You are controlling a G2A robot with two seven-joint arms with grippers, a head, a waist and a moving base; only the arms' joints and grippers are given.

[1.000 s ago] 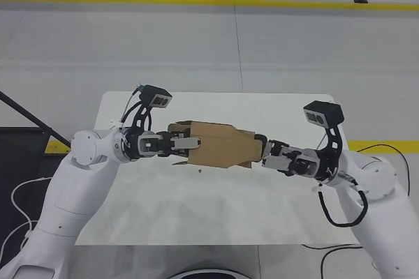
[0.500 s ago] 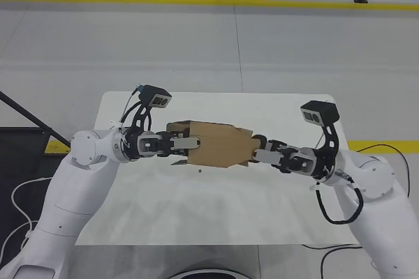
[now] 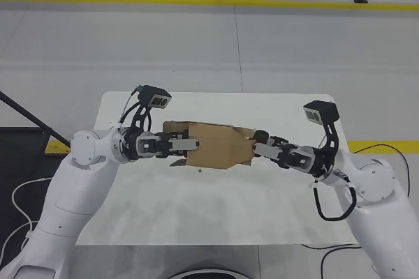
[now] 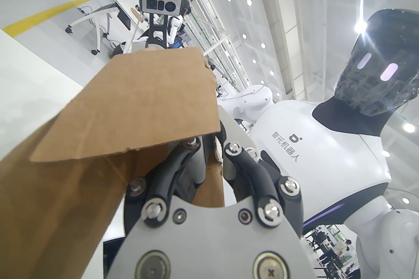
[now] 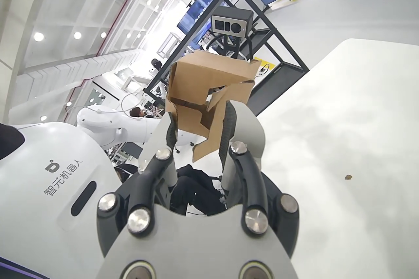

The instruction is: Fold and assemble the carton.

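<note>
Bright, even light; ceiling lamps [image 4: 360, 26] glare in both wrist views.

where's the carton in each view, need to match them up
top view: carton over the table, between left gripper and right gripper
left wrist view: carton close, hard against that gripper
right wrist view: carton just beyond that gripper
shared landmark: the white table

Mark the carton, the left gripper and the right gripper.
carton [image 3: 216, 145], top view, middle of top panel
left gripper [image 3: 190, 144], top view, midway between its fingertips
right gripper [image 5: 203, 118], right wrist view, midway between its fingertips
</note>
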